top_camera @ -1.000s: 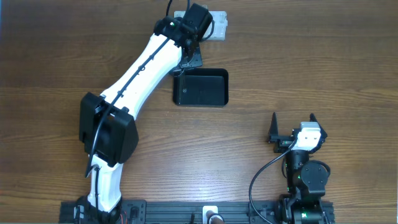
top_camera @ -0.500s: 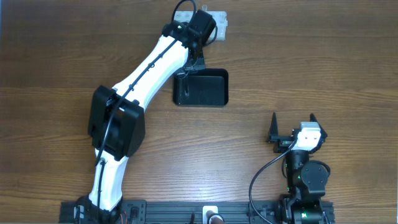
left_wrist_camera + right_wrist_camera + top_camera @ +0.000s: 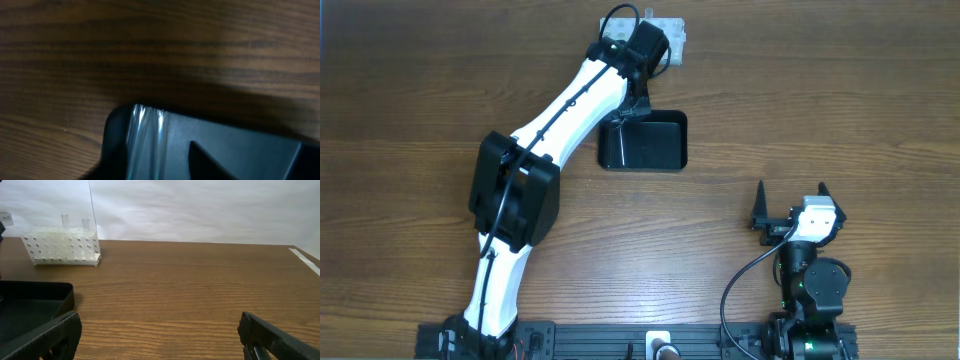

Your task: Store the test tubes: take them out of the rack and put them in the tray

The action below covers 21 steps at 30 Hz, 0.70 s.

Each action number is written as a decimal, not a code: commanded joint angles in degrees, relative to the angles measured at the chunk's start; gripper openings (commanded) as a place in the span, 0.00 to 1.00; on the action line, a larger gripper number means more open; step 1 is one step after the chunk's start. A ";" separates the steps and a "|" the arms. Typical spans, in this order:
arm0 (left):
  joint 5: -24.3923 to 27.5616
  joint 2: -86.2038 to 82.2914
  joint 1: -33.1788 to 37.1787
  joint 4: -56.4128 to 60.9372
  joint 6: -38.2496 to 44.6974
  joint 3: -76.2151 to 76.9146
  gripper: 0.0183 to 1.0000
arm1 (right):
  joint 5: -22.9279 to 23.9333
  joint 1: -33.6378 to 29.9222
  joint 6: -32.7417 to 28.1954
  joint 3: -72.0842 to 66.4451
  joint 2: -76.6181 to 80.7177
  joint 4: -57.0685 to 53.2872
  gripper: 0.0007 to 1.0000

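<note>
Wood-grain desk (image 3: 840,100) | left claw (image 3: 247,150) spread, empty, low over tray (image 3: 685,140) corner nearest rack (image 3: 672,40) | test tube (image 3: 145,140) lies inside tray along its wall | right claw (image 3: 791,195) spread, well off tray | advice: rise straight, don't nudge tube

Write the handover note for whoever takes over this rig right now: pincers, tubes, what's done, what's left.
Pincers: the left pincer is open and empty, over the tray at its corner on the rack's side. The right pincer is open and empty, near its own base, well away from the tray.
Things: one tube lies in the tray along its wall. Two standing tubes show in the rack.
Done: one tube stored.
Left: lift the two out of the rack and lay them in the tray.
</note>
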 commanded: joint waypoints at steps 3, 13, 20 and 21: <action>-5.79 -4.04 0.52 6.45 4.83 0.31 0.58 | -0.31 -0.26 -0.26 -0.35 -0.55 -0.20 0.99; -4.24 -22.32 7.34 29.35 23.08 -5.31 0.83 | -0.31 -0.26 -0.26 -0.35 -0.55 -0.20 0.99; 4.02 -41.81 15.50 50.25 29.81 -27.58 0.87 | -0.31 -0.26 -0.26 -0.33 -0.55 -0.20 0.99; 4.94 -44.85 16.94 52.02 29.79 -31.32 0.88 | -0.31 -0.26 -0.26 -0.35 -0.55 -0.20 0.99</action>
